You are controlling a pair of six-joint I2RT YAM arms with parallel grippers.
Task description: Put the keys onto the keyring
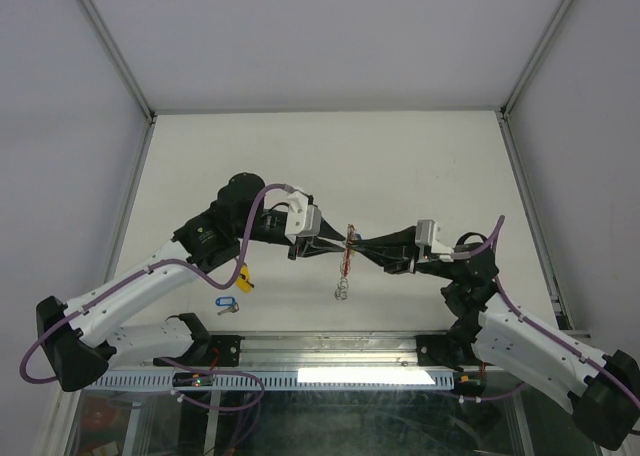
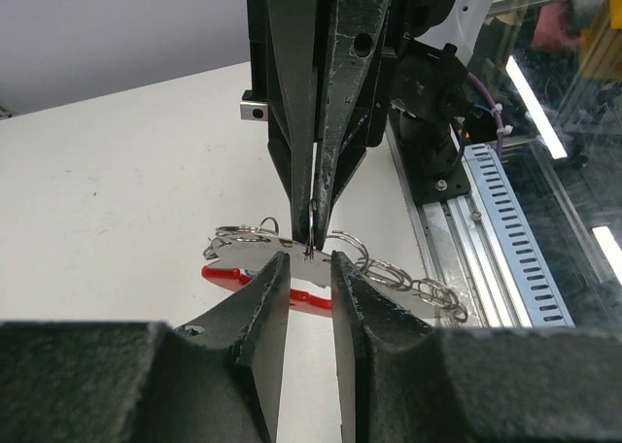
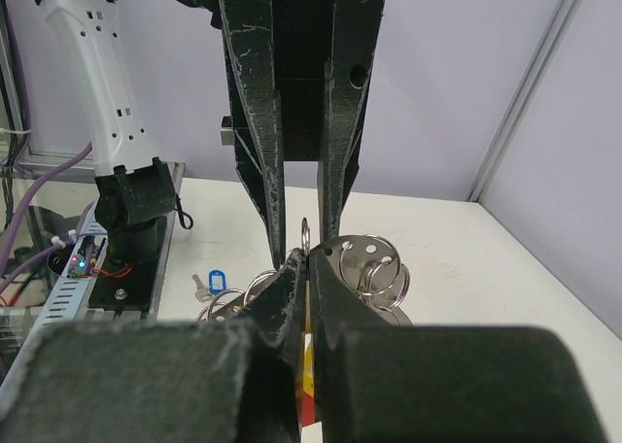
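Right end effector [image 3: 309,268] clamps keyring [image 2: 225,275], left end effector [image 2: 309,273] parted around its ring [image 3: 305,231]: close squarely on ring, right steady.

White-shelled arms [image 1: 120,296] with black joints [image 1: 240,191], purple cables [image 1: 270,187], silver screws [image 2: 256,114] and scuffed black end effector fingers [image 2: 292,93]

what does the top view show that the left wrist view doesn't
Only the top view: the whole left arm and right arm, plus a blue-tagged key and a yellow tag on the table. Only the left wrist view: the right jaws pinched on one thin ring of the keyring, with the left jaws slightly apart. Both: the keyring where the jaws meet, with its red band and chain of rings.
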